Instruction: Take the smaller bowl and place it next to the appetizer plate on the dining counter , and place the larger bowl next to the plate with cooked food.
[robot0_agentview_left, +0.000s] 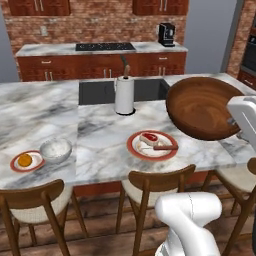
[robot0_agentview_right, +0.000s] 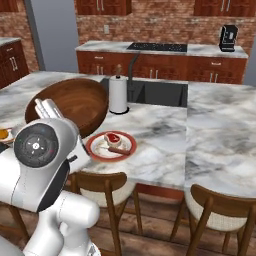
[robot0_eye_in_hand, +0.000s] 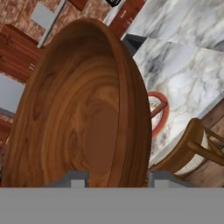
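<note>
Wooden grain crowds the hand view, where the larger bowl (robot0_eye_in_hand: 83, 109) stands almost on edge with its rim caught between the two dark fingertips of the gripper (robot0_eye_in_hand: 116, 177), so the jaws are closed on that rim and carry the whole bowl by one side. Going left to right along the dining counter (robot0_agentview_left: 100, 145) in the left base view, the appetizer plate (robot0_agentview_left: 26, 161) lies near the front edge with the smaller bowl (robot0_agentview_left: 55, 149) touching or just beside it, so that half of the task looks done; the paper towel roll (robot0_agentview_left: 124, 95) stands upright farther back by the sink; the plate with cooked food (robot0_agentview_left: 152, 145) sits near the front edge; and the held bowl (robot0_agentview_left: 202, 107) hangs tilted above the counter, up and to the right of that plate. My main worry is the one-sided grip: a wide, shallow bowl pinched at the rim can pivot or slip if the arm swings quickly. Lowered while tilted, its low edge may clip the plate, knock the utensil lying on it, or land on the red rim instead of beside it. Set down too near the front edge, it could tip off toward the chairs (robot0_agentview_left: 150, 190).
</note>
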